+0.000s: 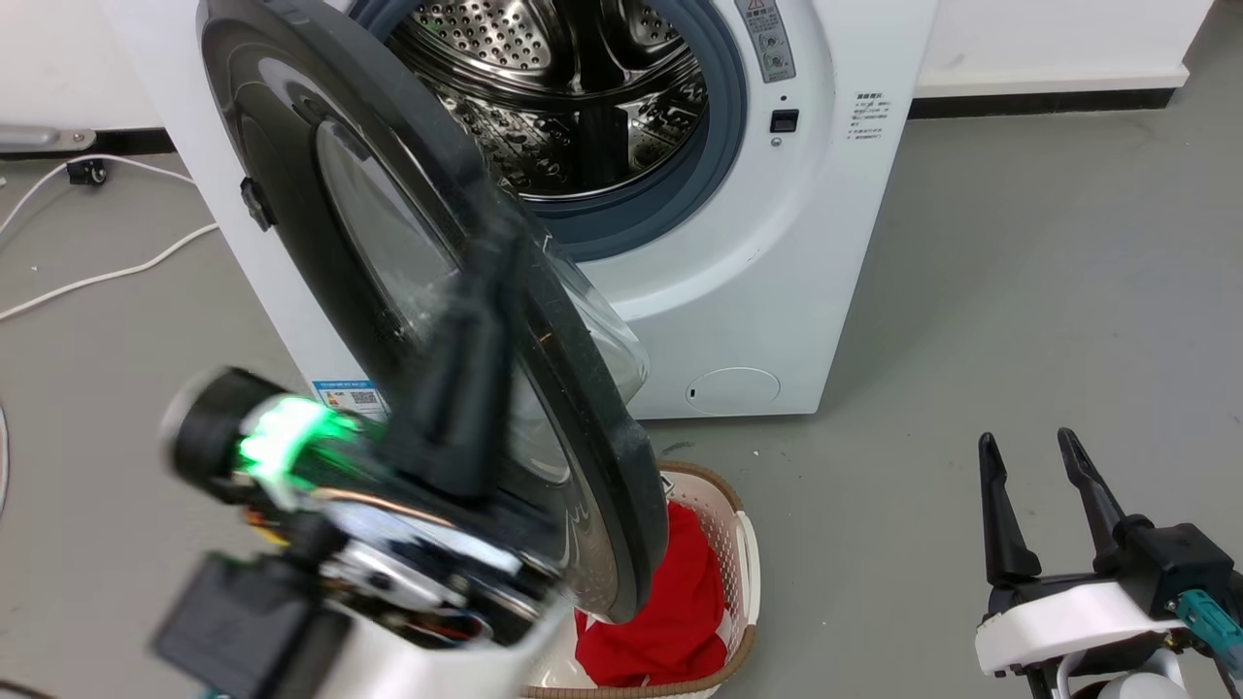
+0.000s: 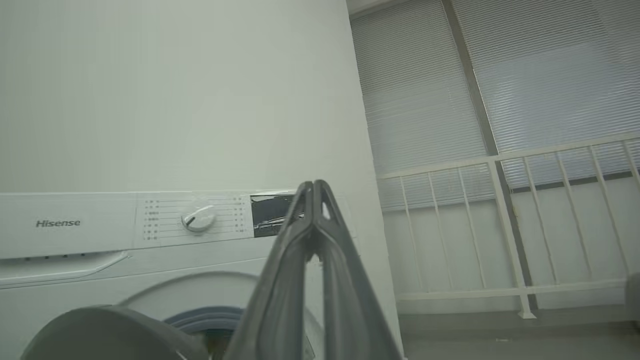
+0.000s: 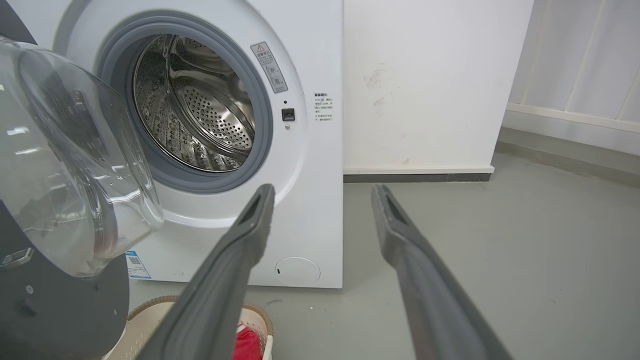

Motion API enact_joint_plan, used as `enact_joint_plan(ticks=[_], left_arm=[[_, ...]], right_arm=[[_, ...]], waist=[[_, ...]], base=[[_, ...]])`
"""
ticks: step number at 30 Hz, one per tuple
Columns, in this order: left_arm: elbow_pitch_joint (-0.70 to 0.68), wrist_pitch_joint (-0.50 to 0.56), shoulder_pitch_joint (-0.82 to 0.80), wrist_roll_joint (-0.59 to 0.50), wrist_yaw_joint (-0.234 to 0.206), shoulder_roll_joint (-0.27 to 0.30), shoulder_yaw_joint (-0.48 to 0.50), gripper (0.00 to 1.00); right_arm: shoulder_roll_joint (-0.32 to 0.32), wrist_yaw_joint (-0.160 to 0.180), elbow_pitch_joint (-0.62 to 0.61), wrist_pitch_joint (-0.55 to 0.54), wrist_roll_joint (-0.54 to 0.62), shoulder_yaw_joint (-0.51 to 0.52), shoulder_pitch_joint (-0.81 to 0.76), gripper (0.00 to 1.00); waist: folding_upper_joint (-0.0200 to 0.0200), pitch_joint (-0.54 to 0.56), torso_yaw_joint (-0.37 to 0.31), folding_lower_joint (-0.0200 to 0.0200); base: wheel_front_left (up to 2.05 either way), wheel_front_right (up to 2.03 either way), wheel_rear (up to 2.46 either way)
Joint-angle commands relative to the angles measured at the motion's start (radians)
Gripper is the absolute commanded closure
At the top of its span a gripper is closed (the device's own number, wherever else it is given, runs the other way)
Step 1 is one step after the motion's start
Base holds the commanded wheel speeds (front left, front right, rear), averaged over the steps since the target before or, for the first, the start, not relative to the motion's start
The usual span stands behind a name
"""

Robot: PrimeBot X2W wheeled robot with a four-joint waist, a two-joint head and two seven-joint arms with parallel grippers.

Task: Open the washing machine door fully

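Washing machine door (image 3: 55,165) stands open at 9 o'clock, washing machine (image 3: 312,165) drum bare. Right gripper (image 3: 324,192), 4 o'clock, jaws apart.

My left gripper (image 1: 503,254) sits near 7 o'clock in the head view. It is blurred and reaches toward 1 o'clock from a wrist (image 1: 291,437) that glows green. In the left wrist view its two fingers (image 2: 285,260) are pressed together at the tips with nothing between them. My right gripper (image 1: 1029,449) rests near 4 o'clock, pointing to 12 with a wide gap between the tips.
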State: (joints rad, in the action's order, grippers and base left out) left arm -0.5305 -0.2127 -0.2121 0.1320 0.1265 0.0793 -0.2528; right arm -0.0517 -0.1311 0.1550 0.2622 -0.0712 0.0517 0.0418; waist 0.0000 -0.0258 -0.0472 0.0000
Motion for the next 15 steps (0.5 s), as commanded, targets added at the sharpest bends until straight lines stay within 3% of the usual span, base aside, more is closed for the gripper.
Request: enact_joint_plan(ticks=[1, 3, 9, 15], left_arm=[[0.003, 0.018, 0.019, 0.017, 0.001, 0.006, -0.025, 1.00], [0.007, 0.070, 0.040, 0.063, 0.003, 0.026, -0.115, 1.00], [0.027, 0.147, 0.084, 0.124, 0.004, 0.060, -0.243, 1.00], [0.099, 0.239, 0.177, 0.199, 0.005, 0.085, -0.319, 1.00]], right_arm=[[0.003, 0.001, 0.001, 0.002, -0.003, -0.001, 0.000, 0.00], [0.003, 0.001, 0.003, 0.002, -0.006, 0.000, -0.008, 0.00], [0.003, 0.001, 0.006, 0.002, -0.007, 0.001, -0.018, 0.00], [0.003, 0.001, 0.011, 0.000, -0.007, -0.005, -0.021, 0.00]], waist=[[0.0000, 0.002, -0.001, 0.0000], [0.0000, 0.007, -0.001, 0.0000], [0.0000, 0.008, 0.002, 0.0000], [0.0000, 0.012, 0.006, 0.0000]], base=[[0.00, 0.00, 0.00], [0.00, 0.00, 0.00], [0.00, 0.00, 0.00], [0.00, 0.00, 0.00]])
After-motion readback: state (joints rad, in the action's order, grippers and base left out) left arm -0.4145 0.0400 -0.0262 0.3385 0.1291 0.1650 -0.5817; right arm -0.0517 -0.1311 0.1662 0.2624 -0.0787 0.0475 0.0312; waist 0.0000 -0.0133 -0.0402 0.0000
